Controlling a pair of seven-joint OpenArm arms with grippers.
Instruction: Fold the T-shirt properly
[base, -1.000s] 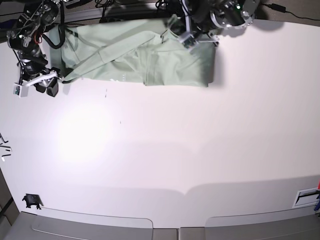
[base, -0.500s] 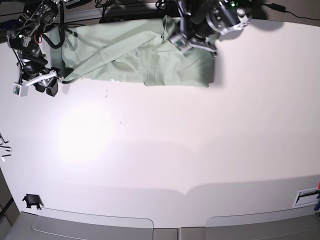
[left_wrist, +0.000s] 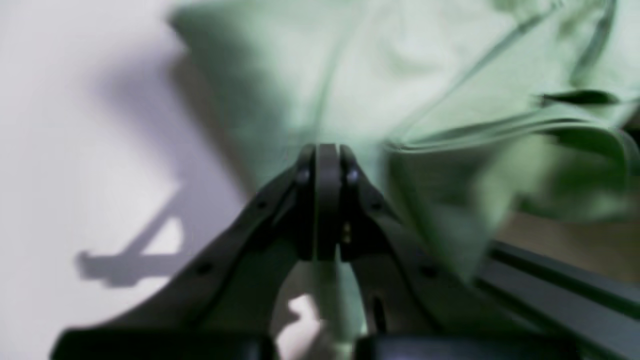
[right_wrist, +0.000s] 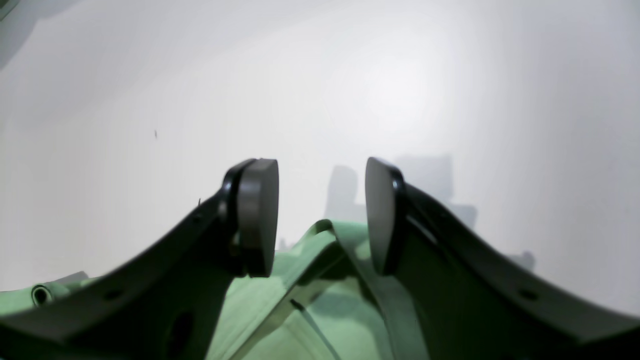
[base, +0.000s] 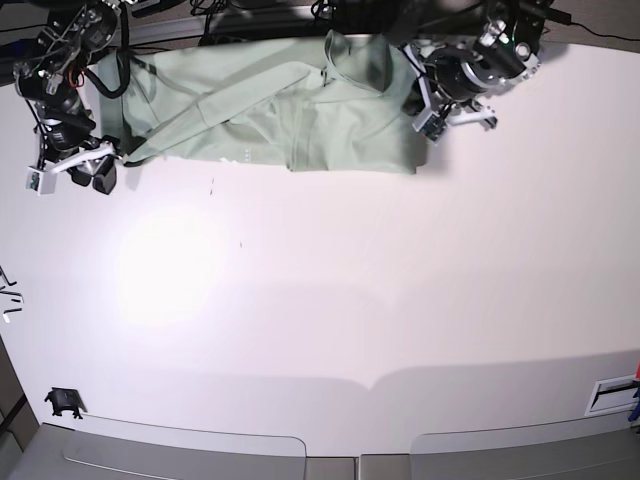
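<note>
On the left of the base view, the right gripper (base: 88, 168) sits at the shirt's left tip. Its two pads are spread apart with nothing between them. In the right wrist view, a green corner of the T-shirt (right_wrist: 320, 280) pokes up just below the gap. If the pads close too high, they could miss that corner and grab only air. If they close too low, they could scrape the white table (base: 330, 300).

The T-shirt (base: 270, 110) lies at the far edge of the table, bunched and partly folded over itself. Its long way runs left to right across the table. I cannot tell which end is the neck.

On the right, the left gripper (base: 425, 115) is at the shirt's right end. In the left wrist view, its fingers (left_wrist: 327, 200) are pressed tight together. A thin strip of green seems to sit between them, but the picture is blurry, so I cannot tell for sure. If it holds only a little cloth, the cloth could slip out. If it pulls hard, the shirt could slide off the back edge or bunch up more.
</note>
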